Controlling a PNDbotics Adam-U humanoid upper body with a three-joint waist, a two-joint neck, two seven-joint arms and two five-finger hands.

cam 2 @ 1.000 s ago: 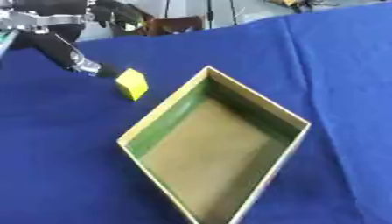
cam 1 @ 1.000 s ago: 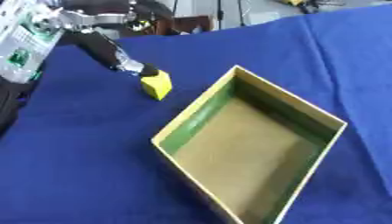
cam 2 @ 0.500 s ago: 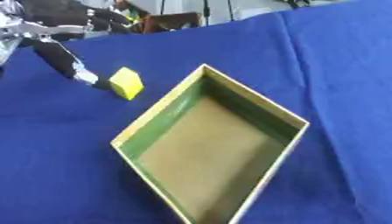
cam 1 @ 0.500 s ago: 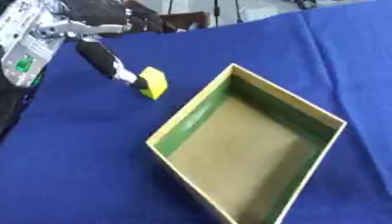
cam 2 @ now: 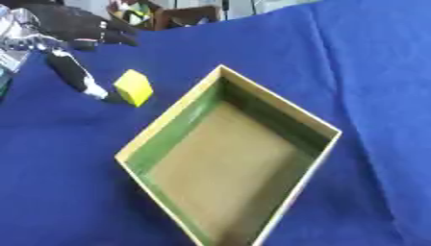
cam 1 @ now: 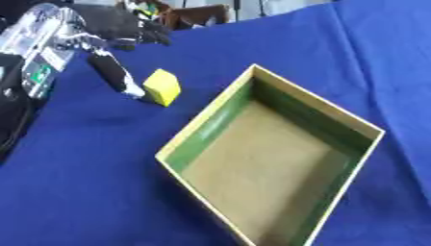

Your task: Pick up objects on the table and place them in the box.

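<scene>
No brand, label or readable writing shows on anything; the only marking is a small green patch on the silver and white forearm casing (cam 1: 38, 72) at the left edge of the left eye view, too blurred to read. A yellow block (cam 1: 161, 87) lies on the blue tablecloth (cam 1: 76, 163), just beside the far-left wall of the box (cam 1: 200, 129) but apart from it, outside its opening. The box is an open cardboard tray set cornerwise, with pale tan rims, green inner walls and a brown floor, and nothing lies inside it. The left hand (cam 1: 118, 29) comes in from the upper left, black with silver at the wrist; its fingers (cam 1: 150, 32) are spread out loosely above the cloth, while its thumb (cam 1: 114, 76) points down with a black tip beyond a pale joint just left of the block, so close that I cannot tell whether it touches. The hand is wide, not closed around anything. The left eye view shows more of the forearm casing and a dark mass along the left edge; the right eye view cuts most of that away and shows more cloth to the right of the box. The right hand appears in neither view. Beyond the far edge of the cloth are dark, blurred furniture shapes.
</scene>
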